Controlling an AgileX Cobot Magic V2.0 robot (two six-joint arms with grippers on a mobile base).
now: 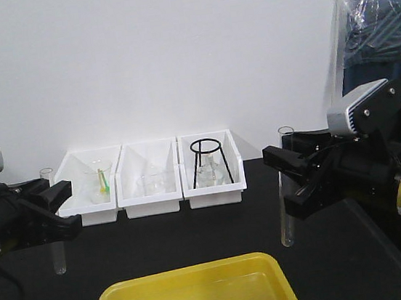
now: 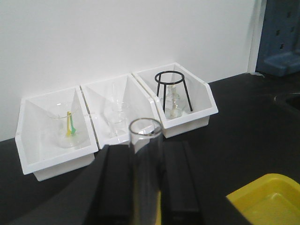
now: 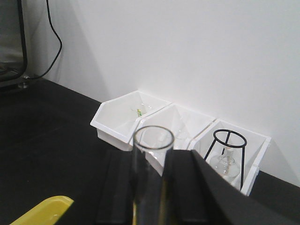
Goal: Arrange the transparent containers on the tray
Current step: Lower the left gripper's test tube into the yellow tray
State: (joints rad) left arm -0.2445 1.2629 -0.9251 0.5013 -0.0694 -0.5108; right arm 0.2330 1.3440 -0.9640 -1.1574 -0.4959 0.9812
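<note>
Two clear test tubes are held upright above the black table. My left gripper (image 1: 59, 205) is shut on the left tube (image 1: 57, 255), whose open rim (image 2: 146, 127) rises between the black fingers (image 2: 117, 183). My right gripper (image 1: 286, 178) is shut on the right tube (image 1: 287, 220), its rim (image 3: 153, 138) showing between the fingers (image 3: 185, 187). The yellow tray (image 1: 196, 297) lies at the front centre, below and between both grippers. A tray corner (image 2: 267, 199) appears at lower right in the left wrist view, and its edge (image 3: 40, 211) at lower left in the right wrist view.
Three white bins (image 1: 149, 178) stand in a row against the back wall. The left one holds a beaker (image 1: 100, 183) with a green and yellow item, the middle one a clear beaker, the right one a black ring stand (image 1: 208, 162) over a flask.
</note>
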